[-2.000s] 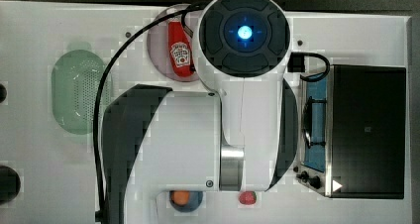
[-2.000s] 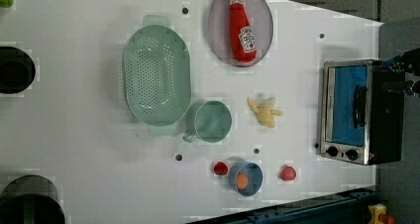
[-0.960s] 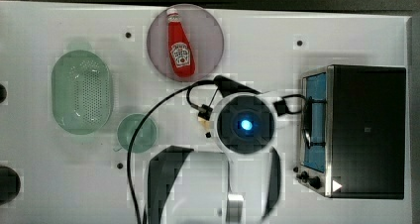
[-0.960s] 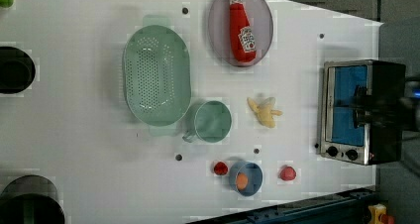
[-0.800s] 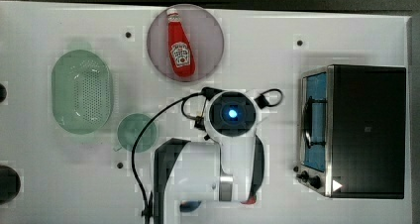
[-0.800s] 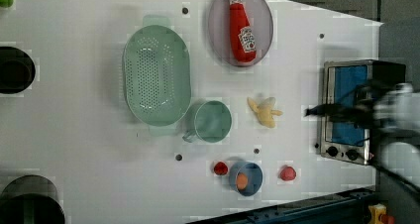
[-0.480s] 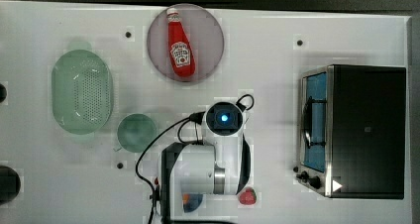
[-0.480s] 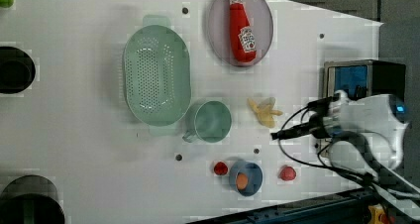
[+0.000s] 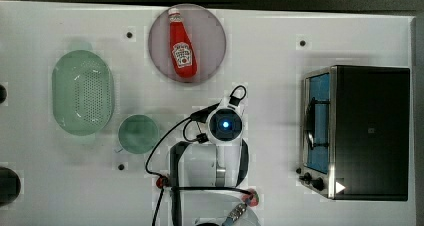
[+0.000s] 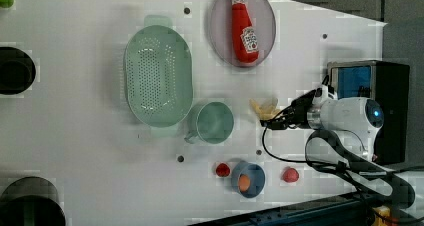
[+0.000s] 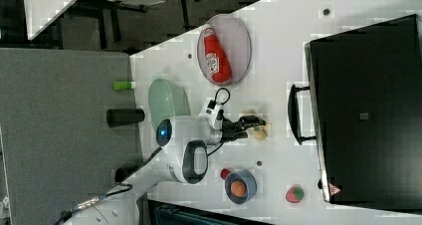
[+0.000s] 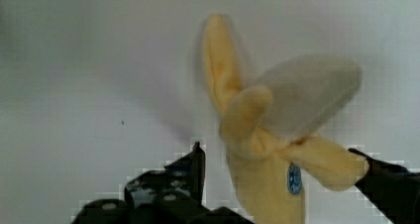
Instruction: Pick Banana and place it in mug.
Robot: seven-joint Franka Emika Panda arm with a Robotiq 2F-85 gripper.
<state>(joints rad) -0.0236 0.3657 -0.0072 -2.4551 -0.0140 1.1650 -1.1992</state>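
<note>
Yellow, curved banana (image 12: pixel 267 149) fingers sit between the black gripper (image 12: pixel 282 179) tips.

Over the last two seconds the arm has swung in from the left view's right edge, beside the toaster oven (image 10: pixel 370 86), and now reaches over the worktop (image 10: pixel 100 151) to the banana (image 10: pixel 265 107). In the top view, the arm's blue-lit housing has shrunk and shifted from near the ketchup plate (image 9: pixel 187 41) to the worktop's middle (consistent with descent). The end effector (image 12: pixel 282 169) now stands with one finger on each side of the banana, jaws apart.
</note>
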